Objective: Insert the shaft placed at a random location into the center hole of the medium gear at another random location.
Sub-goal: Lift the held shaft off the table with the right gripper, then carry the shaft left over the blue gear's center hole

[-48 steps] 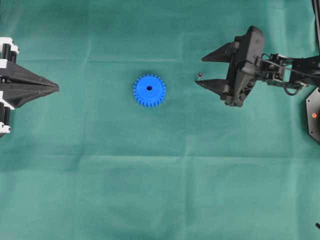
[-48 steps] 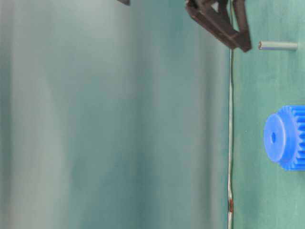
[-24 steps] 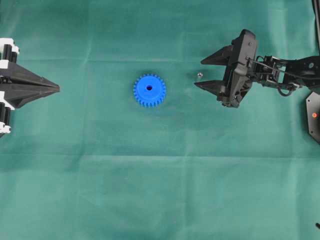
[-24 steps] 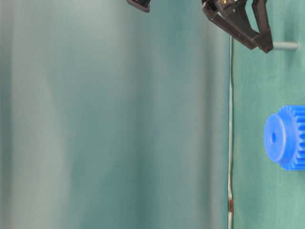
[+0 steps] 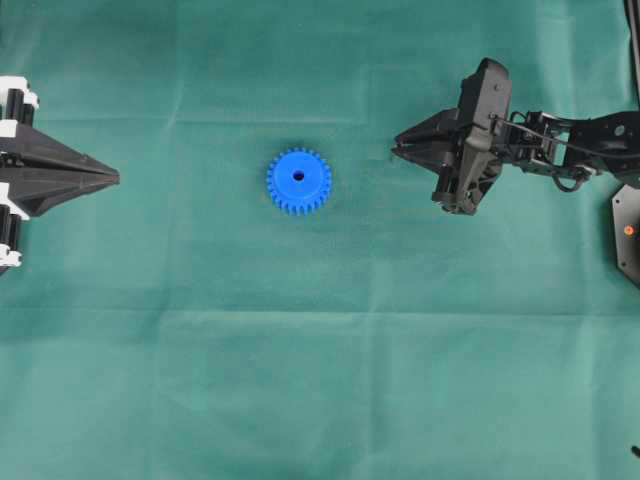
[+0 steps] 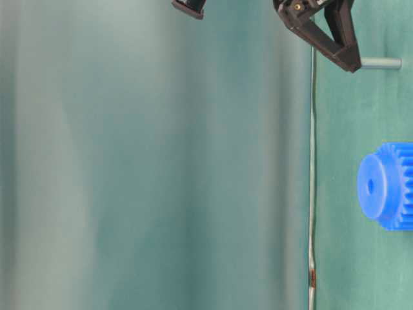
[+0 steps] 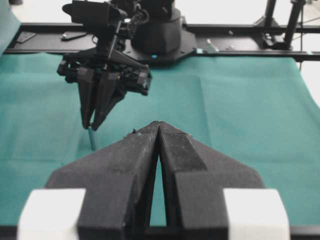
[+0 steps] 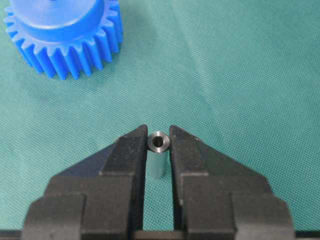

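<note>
Right gripper point(image 8: 159, 150): it is closing narrowly on the shaft point(image 8: 158, 156), one black finger pressing each side of the pin, in the right wrist view.
Shaft axis: the pin is standing upright on the green cloth point(image 5: 320, 380) (its shiny hollow end is facing up at the camera), so the coming move probably starts as a straight lift.
Way to the gear: the medium gear point(image 5: 298, 181) is lying flat, well apart from the gripped pin, toward the left arm's side, center hole point(image 5: 298, 176) facing up.
Nearer arm: the right one is working; the left gripper point(image 7: 158, 145) is waiting, jaws together, far off.
Writing: none is showing.
</note>
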Controlling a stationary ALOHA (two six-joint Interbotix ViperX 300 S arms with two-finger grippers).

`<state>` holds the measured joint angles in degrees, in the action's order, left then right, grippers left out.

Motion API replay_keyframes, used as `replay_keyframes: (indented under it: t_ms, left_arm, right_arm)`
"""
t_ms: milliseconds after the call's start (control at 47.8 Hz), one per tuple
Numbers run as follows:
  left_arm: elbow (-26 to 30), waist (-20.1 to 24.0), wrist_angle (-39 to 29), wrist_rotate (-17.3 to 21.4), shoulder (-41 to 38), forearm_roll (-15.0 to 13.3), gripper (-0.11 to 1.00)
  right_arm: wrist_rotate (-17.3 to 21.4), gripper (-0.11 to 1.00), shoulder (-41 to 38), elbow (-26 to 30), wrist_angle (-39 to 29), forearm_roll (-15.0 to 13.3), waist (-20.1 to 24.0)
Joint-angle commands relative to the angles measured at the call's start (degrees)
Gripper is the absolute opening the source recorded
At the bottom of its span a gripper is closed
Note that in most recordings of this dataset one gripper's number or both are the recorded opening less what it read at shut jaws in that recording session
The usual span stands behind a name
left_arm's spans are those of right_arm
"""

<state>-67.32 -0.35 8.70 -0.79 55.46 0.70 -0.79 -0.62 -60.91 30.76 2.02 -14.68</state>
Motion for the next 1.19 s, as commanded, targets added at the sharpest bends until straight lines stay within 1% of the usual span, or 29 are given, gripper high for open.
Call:
replay_keyframes:
  t_ms: [0,146,418,564,711,857,1066,1171]
  left_arm:
    - [1.1,-0.1,0.3,-0.1,-0.4,0.2,0.00]
    - [1.1,-0.1,0.2,0.0,-0.4,0.2,0.00]
    - [1.1,-0.1,-0.4,0.0,-0.4,0.2,0.00]
    - [1.1,-0.1,-0.4,0.0,-0.4,0.2,0.00]
    - [1.1,-0.1,-0.4,0.0,-0.4,0.2,0.00]
    - [1.1,0.0,-0.4,-0.1,-0.4,0.2,0.00]
    - [1.1,-0.1,-0.4,-0.1,-0.4,0.2,0.00]
    - [1.1,-0.1,-0.4,-0.1,-0.4,0.2,0.00]
  right_arm:
    - [0.4,0.13,0.6,0.9,0.1,-0.2,0.0]
    - [0.4,0.13,2.7,1.1,-2.0,0.0,0.0]
    - [0.4,0.13,13.6,2.2,-11.4,-0.1,0.0]
    - [0.4,0.13,16.5,2.3,-13.2,0.0,0.0]
    - [0.5,0.13,15.7,2.6,-13.5,0.0,0.2]
    - [0.5,0.13,14.0,4.3,-13.6,0.0,0.9]
    - [0.6,0.13,9.8,8.7,-14.2,0.0,2.5]
    - [0.6,0.13,7.3,11.8,-14.6,0.0,3.3]
